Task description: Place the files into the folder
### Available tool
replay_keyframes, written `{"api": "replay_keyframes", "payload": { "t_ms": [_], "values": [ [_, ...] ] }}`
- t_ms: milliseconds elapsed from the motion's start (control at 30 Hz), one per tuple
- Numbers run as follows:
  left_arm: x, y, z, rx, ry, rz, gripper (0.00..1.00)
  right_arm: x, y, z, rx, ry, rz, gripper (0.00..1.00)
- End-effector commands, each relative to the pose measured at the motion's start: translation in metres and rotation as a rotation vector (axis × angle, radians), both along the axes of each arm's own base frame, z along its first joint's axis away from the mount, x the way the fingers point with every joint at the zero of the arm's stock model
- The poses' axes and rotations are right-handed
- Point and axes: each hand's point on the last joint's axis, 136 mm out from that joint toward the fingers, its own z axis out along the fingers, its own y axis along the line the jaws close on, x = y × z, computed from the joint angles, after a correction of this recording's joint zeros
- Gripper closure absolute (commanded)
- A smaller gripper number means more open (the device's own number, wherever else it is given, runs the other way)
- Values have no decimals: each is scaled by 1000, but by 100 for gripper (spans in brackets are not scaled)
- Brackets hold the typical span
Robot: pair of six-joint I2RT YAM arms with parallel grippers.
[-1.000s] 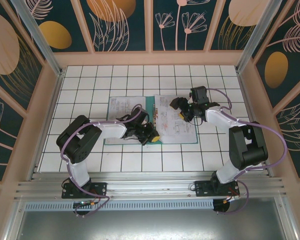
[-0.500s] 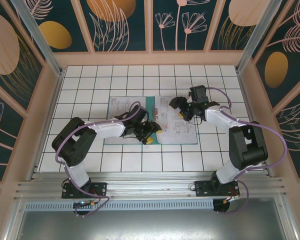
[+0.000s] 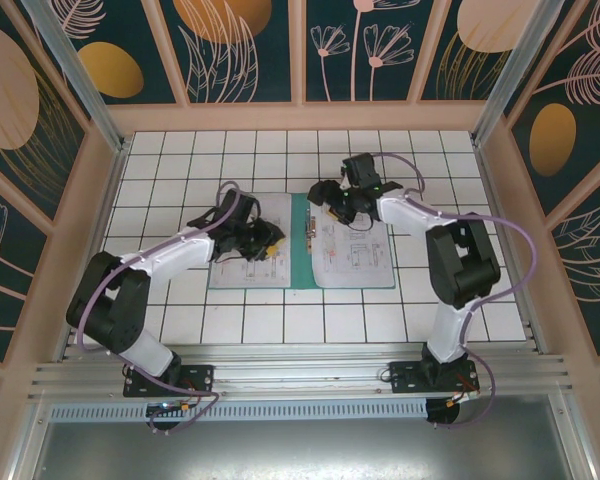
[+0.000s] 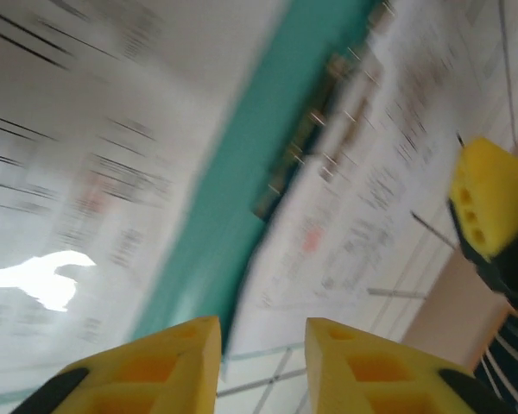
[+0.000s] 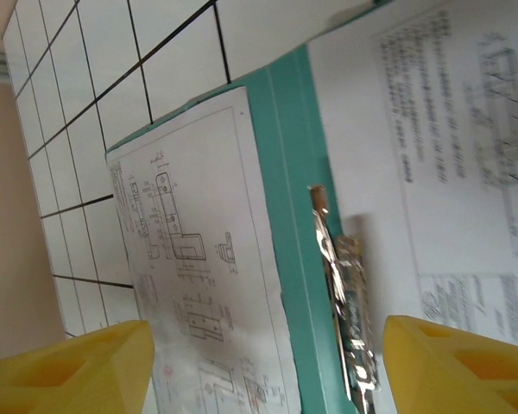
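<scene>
Folder [image 3: 300, 262] open flat on tiled desk [image 3: 180, 160]; files [image 3: 355, 250] lie on both halves, either side of the metal clip [image 5: 341, 328] at the spine. My left pincer [image 3: 263, 240] hovers over the left sheet, slightly parted, empty. My right pincer [image 3: 323, 195] hangs over the spine's far end, spread wide, empty.

I see glossy white paper files [image 5: 198, 285] on a smooth teal card folder [image 5: 285, 172]; its metal clip [image 5: 341, 302] looks shiny.
</scene>
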Motion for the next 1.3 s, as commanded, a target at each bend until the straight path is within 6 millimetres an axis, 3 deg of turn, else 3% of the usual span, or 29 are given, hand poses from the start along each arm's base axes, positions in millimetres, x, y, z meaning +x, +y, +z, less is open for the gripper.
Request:
{"api": "replay_keyframes", "payload": {
  "t_ms": [0, 167, 500, 1267],
  "values": [
    [-13, 35, -29, 98, 50, 5, 73, 9, 10, -7, -74, -19, 33, 29],
    [-15, 57, -50, 147, 73, 16, 76, 23, 21, -21, -156, -15, 48, 30],
    [-31, 67, -80, 182, 122, 13, 77, 37, 34, -45, -214, 13, 77, 30],
    [-34, 67, -85, 185, 131, 8, 77, 43, 55, -60, -195, 35, 132, 30]
  ]
}}
